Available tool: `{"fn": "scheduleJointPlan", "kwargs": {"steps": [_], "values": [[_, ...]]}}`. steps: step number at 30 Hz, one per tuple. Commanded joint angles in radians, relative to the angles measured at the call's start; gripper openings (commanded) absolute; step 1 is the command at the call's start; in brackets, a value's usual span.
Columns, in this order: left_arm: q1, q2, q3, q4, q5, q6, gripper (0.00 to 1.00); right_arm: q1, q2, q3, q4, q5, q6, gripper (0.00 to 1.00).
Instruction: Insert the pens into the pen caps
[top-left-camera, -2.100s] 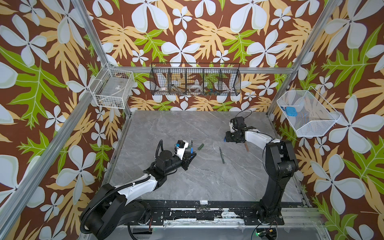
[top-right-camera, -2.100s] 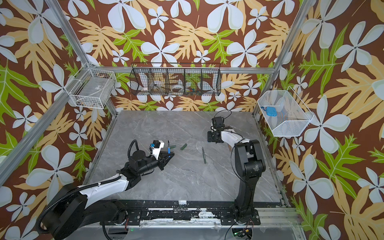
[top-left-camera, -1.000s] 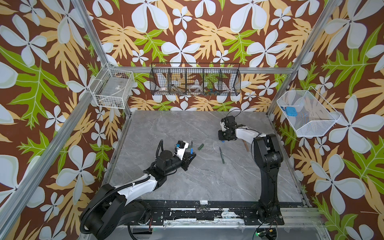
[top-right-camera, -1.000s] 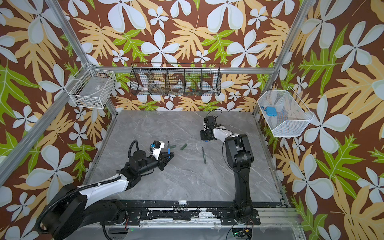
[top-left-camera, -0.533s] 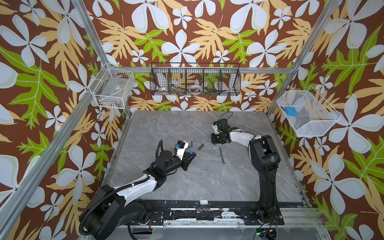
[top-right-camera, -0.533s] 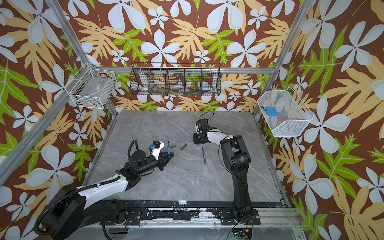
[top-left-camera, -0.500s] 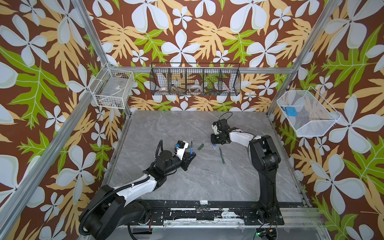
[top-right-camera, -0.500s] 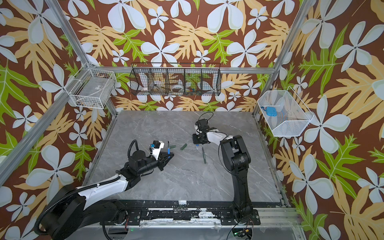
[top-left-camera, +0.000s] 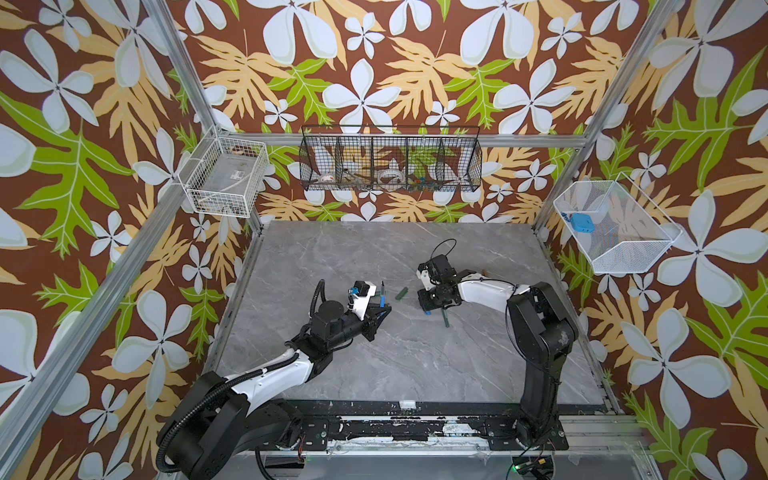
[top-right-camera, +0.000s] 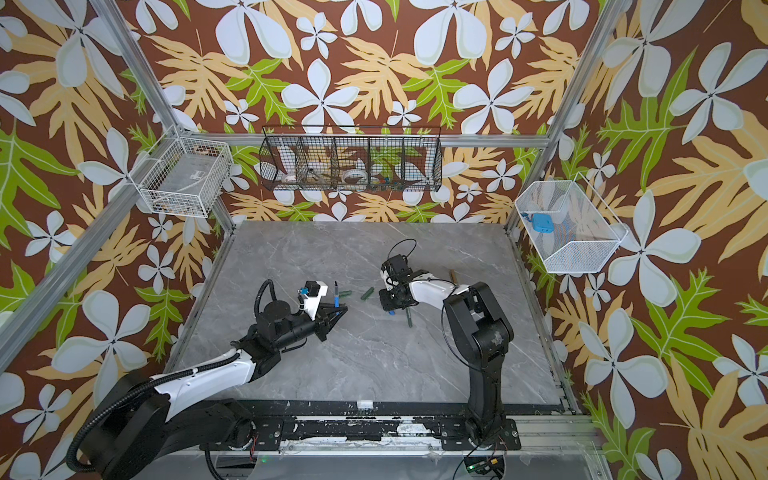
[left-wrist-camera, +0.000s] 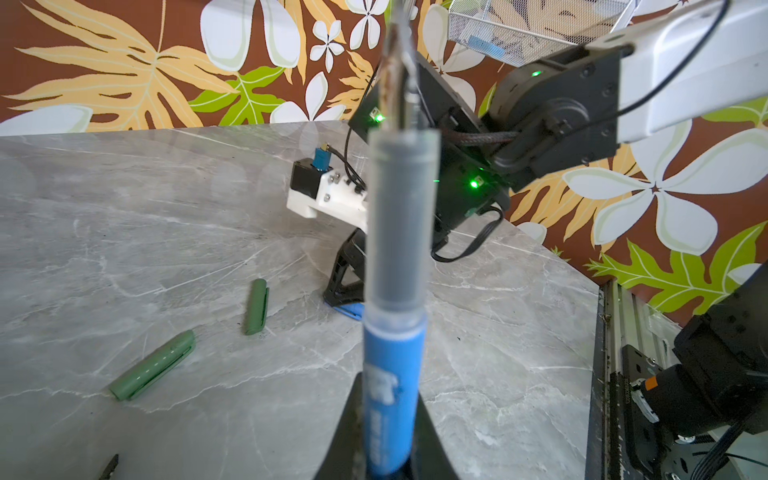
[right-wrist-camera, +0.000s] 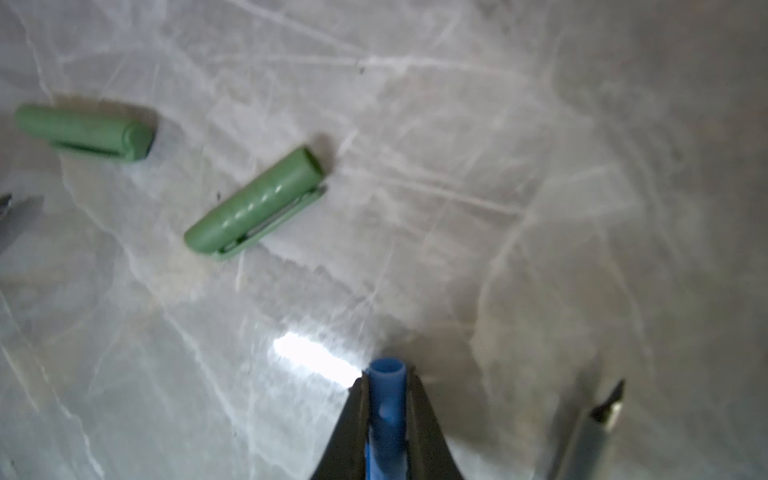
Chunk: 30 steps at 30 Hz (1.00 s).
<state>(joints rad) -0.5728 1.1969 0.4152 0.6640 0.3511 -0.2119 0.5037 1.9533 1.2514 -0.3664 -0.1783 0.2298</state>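
Left wrist view: my left claw (left-wrist-camera: 388, 399) is pressed tight on the blue pen (left-wrist-camera: 395, 340), which stands roughly upright with its dark tip uppermost. White print runs along the blue barrel, but it is too blurred to read, and I can make out no other writing on anything. In the right wrist view my right claw (right-wrist-camera: 386, 376) pinches the blue cap (right-wrist-camera: 386, 407) by its sides, open mouth forward, low over the grey table (right-wrist-camera: 540, 166). The nearer green cap (right-wrist-camera: 253, 199) and the farther green cap (right-wrist-camera: 83, 131) lie flat ahead of it, apart from each other. In both top views a green pen (top-left-camera: 444, 319) lies just beside the right claw. An orange-brown pen (top-right-camera: 453, 275) shows partly behind that arm. Against two seconds ago, my right claw has swung from farther right over the table toward the middle, close to the nearer green cap. My left claw and its pen have stayed where they were.
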Motion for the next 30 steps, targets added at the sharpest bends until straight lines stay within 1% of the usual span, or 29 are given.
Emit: {"fn": "scheduleJointPlan", "kwargs": {"steps": [1,5,12,16,18,20,22,28,30], "values": [[-0.002,0.003,0.004,0.023,-0.003,0.006,0.0,0.021,-0.008,-0.013,-0.049,-0.005,-0.043,0.24],[-0.001,0.001,0.002,0.025,-0.002,0.004,0.0,0.029,-0.011,-0.013,-0.029,-0.021,-0.042,0.26],[-0.002,-0.007,-0.001,0.025,-0.007,0.006,0.0,0.079,0.024,0.034,-0.038,-0.106,-0.072,0.28],[-0.001,-0.012,-0.001,0.023,-0.006,0.006,0.0,0.084,0.019,0.012,-0.045,-0.151,-0.056,0.28],[-0.001,-0.015,-0.003,0.022,-0.008,0.007,0.0,0.09,0.002,-0.01,-0.051,-0.156,-0.07,0.28],[-0.001,-0.014,-0.004,0.023,-0.008,0.007,0.0,0.113,-0.015,-0.032,-0.057,-0.158,-0.112,0.28],[-0.001,-0.014,-0.003,0.024,-0.008,0.008,0.0,0.137,-0.022,-0.037,-0.067,-0.153,-0.132,0.3],[-0.001,-0.016,-0.004,0.023,-0.011,0.009,0.0,0.15,0.025,0.006,-0.05,-0.133,-0.121,0.34],[-0.002,-0.017,-0.004,0.024,-0.013,0.009,0.0,0.159,0.046,0.029,-0.055,-0.146,-0.124,0.34]]}}
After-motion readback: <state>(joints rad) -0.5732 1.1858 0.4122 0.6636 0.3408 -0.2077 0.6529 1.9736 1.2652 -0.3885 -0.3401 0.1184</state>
